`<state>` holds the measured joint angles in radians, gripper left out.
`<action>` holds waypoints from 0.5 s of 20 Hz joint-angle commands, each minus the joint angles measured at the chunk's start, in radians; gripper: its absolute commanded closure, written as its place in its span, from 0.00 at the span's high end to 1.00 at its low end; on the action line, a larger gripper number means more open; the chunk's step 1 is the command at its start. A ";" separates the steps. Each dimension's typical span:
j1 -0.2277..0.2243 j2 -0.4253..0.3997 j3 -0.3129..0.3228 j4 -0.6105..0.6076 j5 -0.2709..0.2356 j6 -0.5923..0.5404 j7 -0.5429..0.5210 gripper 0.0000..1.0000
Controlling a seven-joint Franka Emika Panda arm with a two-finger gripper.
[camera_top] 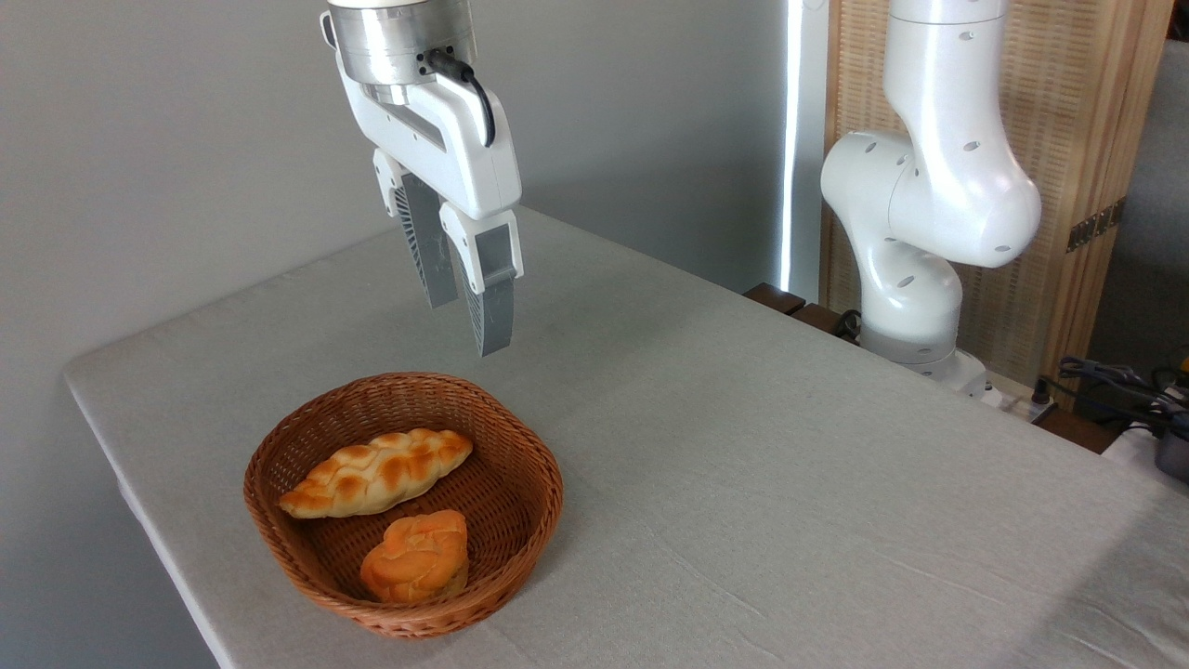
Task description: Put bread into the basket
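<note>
Resting place: bread (376, 473) lies inside basket (307, 557), beside orange bun (415, 557)
Gripper (469, 323): above basket, fully open, holding nothing
Surface: grey tablecloth (790, 483)
Room: grey wall (167, 139), wooden screen (1087, 139)

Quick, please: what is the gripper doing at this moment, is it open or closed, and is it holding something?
Gripper: open and empty, above the basket; the bread lies inside the basket.

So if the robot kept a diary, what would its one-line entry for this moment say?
braided bread: inside basket | orange bun: in basket too | gripper: empty, open, above basket's far rim | task: looks done
</note>
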<state>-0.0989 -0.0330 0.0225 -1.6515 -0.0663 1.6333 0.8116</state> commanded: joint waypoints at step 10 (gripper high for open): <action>0.002 -0.022 -0.001 -0.017 0.052 0.005 -0.034 1.00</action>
<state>-0.0975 -0.0373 0.0226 -1.6533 -0.0420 1.6329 0.7994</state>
